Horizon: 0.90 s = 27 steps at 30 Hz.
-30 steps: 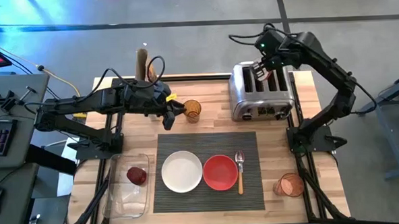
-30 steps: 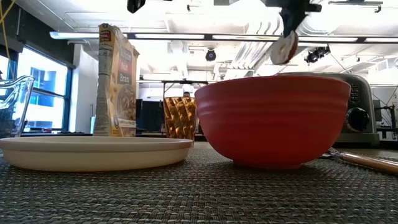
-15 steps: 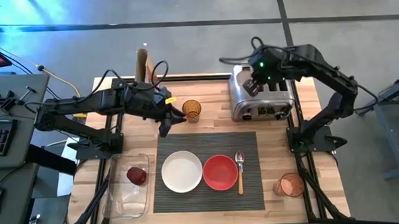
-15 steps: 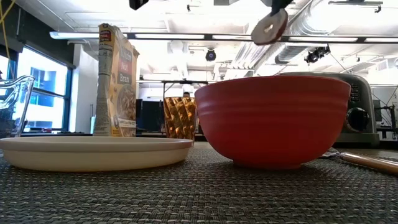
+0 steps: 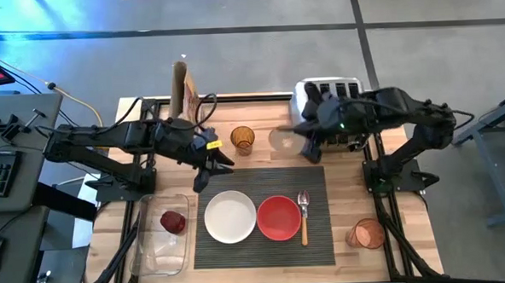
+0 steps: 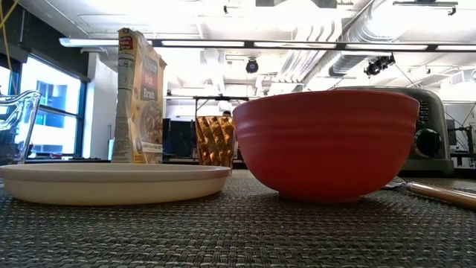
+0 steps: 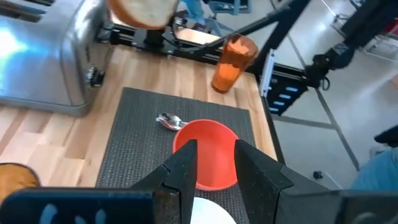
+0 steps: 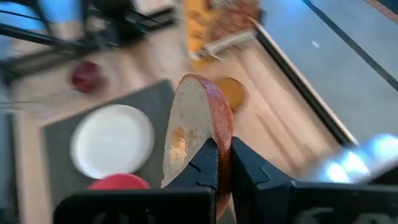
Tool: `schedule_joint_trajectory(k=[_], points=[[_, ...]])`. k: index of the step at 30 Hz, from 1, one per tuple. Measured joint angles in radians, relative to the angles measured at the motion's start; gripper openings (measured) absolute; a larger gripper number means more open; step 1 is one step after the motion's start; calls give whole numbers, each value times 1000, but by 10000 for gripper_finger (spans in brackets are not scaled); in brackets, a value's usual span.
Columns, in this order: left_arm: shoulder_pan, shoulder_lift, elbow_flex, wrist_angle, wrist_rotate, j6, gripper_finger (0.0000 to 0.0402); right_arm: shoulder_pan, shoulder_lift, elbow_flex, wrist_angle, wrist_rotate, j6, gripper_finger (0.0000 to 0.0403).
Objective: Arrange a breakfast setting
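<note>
A dark grey ribbed mat point(image 5: 265, 243) lies at the table's near middle. On it rest a white plate point(image 5: 230, 217), a red bowl point(image 5: 279, 217) and a wooden-handled spoon point(image 5: 304, 218). A dark red fruit point(image 5: 172, 221) lies in the clear tray point(image 5: 159, 252) to the mat's left. My right gripper point(image 5: 297, 141) is shut on a bagel half point(image 8: 196, 130), between the toaster point(image 5: 332, 112) and the mat's far edge. My left gripper point(image 5: 207, 171) is open and empty over the mat's far left corner. Neither gripper shows in the low view. My right gripper pinches the bagel half between its two fingers point(image 8: 208, 163) at its rim point(image 8: 219, 149). The fingers come from the table's right. The bagel stands on edge and sticks out ahead of them, brown crust on one side and pale cut face on the other, lifted clear of the table.
A chrome toaster stands at the far right. An amber glass point(image 5: 243, 139) stands beyond the mat's far edge, another point(image 5: 366, 233) at the near right. A cereal box point(image 5: 182, 85) stands at the far left edge. Bare wood lies between the mat and the toaster.
My right gripper has carried the bagel half from above the toaster toward the table's near edge and left, to in front of the toaster; the bagel has left the low view. My left gripper has moved a little toward the near edge, to the mat's far left corner.
</note>
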Motion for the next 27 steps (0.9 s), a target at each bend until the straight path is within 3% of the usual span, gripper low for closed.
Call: schedule_joint_trajectory(k=[9,22,27], points=[[-54,2,0,11,0,7,95,149,31,0,178,18,9,0],[-72,60,0,-2,4,-12,96,220,145,0,238,24,63,0],[-72,90,0,0,109,-38,113,236,183,0,255,24,82,0]])
